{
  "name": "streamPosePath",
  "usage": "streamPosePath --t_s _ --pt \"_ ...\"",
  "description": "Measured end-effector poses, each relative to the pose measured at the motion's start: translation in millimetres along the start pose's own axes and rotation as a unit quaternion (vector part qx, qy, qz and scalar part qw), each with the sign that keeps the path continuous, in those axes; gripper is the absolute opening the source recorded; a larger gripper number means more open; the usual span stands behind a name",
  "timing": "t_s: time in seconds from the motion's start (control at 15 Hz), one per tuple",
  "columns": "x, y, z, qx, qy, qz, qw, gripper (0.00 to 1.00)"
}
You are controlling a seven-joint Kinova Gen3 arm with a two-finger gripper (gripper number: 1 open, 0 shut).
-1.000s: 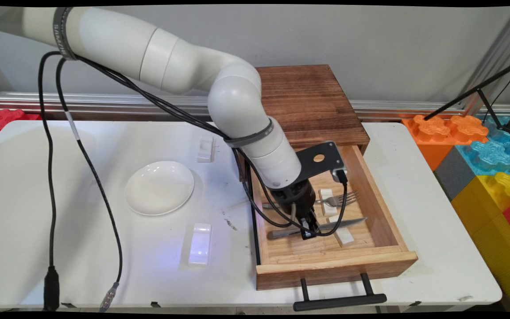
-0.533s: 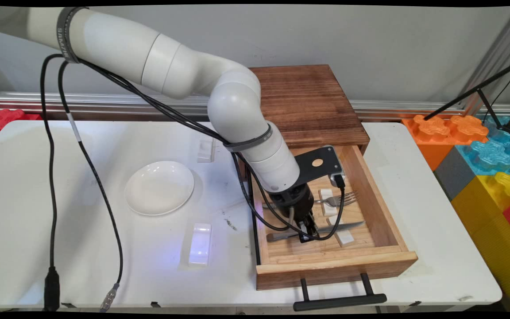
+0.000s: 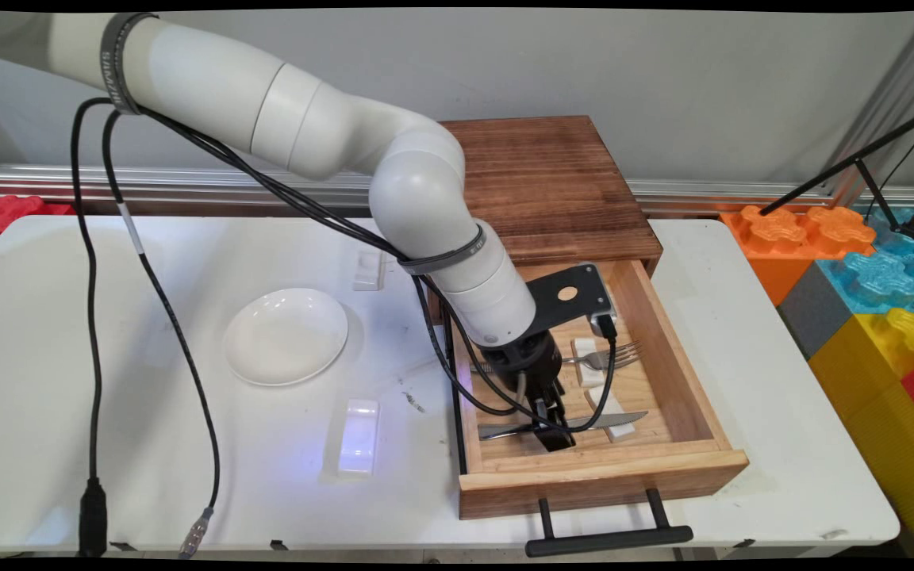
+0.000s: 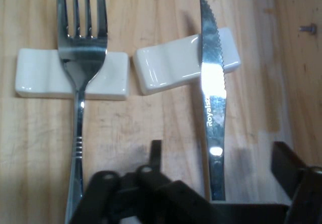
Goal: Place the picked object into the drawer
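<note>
In the main view, the end effector (image 3: 550,428) is seen lowered into the open wooden drawer (image 3: 667,373), which is pulled out of a dark wooden cabinet (image 3: 552,182) standing at the table's far edge. The black fingers are set down over the handle part of a knife (image 3: 564,423), which lies across the drawer near its front wall. The blade end is propped on a small white rest (image 3: 620,429), presumably so that it is kept off the drawer floor. Behind it, a fork (image 3: 604,358) is laid the same way on a second white rest (image 3: 586,362). On the table (image 3: 743,333) to the left of the drawer, a white plate (image 3: 286,335) is placed, with two further white rests, one (image 3: 357,437) toward the near edge and one (image 3: 368,266) toward the far edge.

In the hand view, the knife (image 4: 213,98) is seen running between the two fingers (image 4: 156,156), which stand apart on either side of its handle without touching it; the end effector is spread wide and nothing is gripped. The serrated blade crosses a tilted white rest (image 4: 176,65). The fork (image 4: 80,48) lies beside it, its neck resting on the other white rest (image 4: 35,73).
</note>
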Motion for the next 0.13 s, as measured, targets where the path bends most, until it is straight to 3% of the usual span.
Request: streamPosePath --t_s 0.13 --pt "0.4 0.1 -2.8 -0.001 0.003 0.000 1.0000 1.00"
